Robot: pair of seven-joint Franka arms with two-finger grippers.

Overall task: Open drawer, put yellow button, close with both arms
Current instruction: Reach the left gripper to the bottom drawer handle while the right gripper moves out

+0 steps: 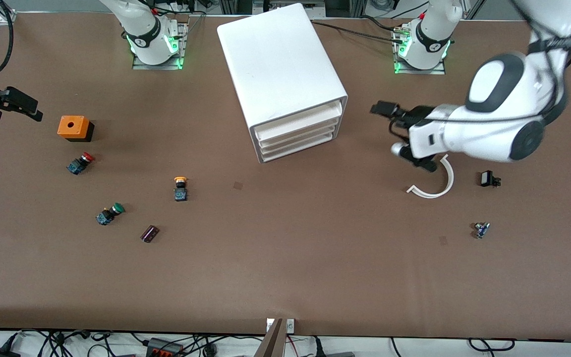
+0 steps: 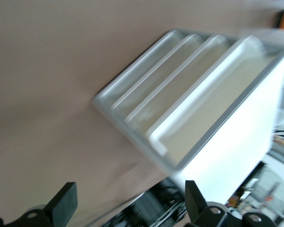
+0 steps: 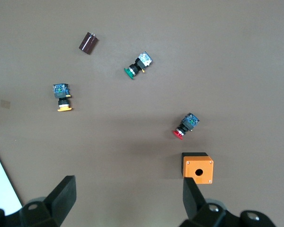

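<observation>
The yellow button [image 1: 180, 188] lies on the brown table [image 1: 285, 267] toward the right arm's end, nearer the front camera than the white cabinet [image 1: 280, 74], whose drawer [image 1: 298, 130] (like the others in the stack) sits pushed in. The left gripper [image 1: 400, 130] hangs beside the cabinet's front above a white curved strip [image 1: 436, 186], fingers spread and grasping nothing. The right gripper [image 3: 128, 194] hovers over the table by the orange box [image 1: 74, 128], fingers likewise released.

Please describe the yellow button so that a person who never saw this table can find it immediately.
Start from the white cabinet in the middle of the table and go toward the right arm's end, nearer the front camera. The yellow button lies there alone; the red button and green button have differently coloured caps.
</observation>
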